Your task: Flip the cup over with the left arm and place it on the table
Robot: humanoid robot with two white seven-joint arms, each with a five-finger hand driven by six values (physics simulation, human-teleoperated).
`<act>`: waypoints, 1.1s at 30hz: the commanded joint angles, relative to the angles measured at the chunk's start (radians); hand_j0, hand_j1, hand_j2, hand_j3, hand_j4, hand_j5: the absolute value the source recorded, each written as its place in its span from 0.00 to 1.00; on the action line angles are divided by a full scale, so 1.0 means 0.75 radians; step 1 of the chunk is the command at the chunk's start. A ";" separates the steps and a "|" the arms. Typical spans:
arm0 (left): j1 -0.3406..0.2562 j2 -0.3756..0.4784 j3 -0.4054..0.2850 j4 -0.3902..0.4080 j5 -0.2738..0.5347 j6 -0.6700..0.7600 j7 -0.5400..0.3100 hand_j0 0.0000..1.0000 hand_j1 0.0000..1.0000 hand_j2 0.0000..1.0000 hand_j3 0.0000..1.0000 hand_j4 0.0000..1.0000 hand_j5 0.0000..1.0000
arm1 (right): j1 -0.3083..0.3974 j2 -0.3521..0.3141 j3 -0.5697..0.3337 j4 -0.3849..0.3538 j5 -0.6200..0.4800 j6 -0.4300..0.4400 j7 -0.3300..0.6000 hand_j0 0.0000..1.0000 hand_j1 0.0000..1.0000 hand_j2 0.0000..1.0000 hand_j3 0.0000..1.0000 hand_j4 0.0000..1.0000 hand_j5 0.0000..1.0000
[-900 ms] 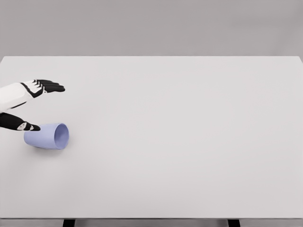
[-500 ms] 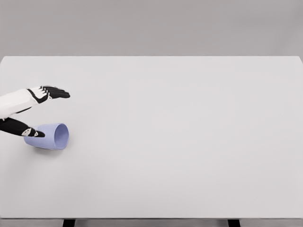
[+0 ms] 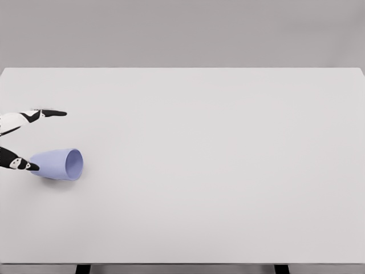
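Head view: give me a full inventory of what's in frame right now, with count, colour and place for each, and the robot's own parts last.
cup: one, pale blue-lilac, lying on its side near the left edge of the table, open mouth facing right.
table: one, white top, fills most of the view; two dark legs show at the bottom edge.
background wall: one, plain grey, behind the far edge of the table.
left hand: one, white with black fingers, at the left edge; fingers stretched out above the cup, thumb at the cup's closed end; not closed around the cup.
right hand: not in view.
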 commanded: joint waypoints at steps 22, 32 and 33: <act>-0.002 -0.177 -0.083 0.003 -0.299 0.054 0.007 1.00 1.00 1.00 1.00 1.00 1.00 | 0.000 0.000 0.000 0.000 -0.002 0.001 0.000 1.00 1.00 1.00 1.00 1.00 1.00; -0.010 -0.226 -0.087 0.007 -0.395 0.138 0.007 1.00 1.00 1.00 1.00 1.00 1.00 | 0.000 0.000 0.000 0.000 0.000 0.001 0.000 1.00 1.00 1.00 1.00 1.00 1.00; -0.012 -0.237 -0.087 0.007 -0.411 0.142 0.007 1.00 1.00 1.00 1.00 1.00 1.00 | 0.000 0.000 0.000 0.000 0.000 -0.001 0.000 1.00 1.00 1.00 1.00 1.00 1.00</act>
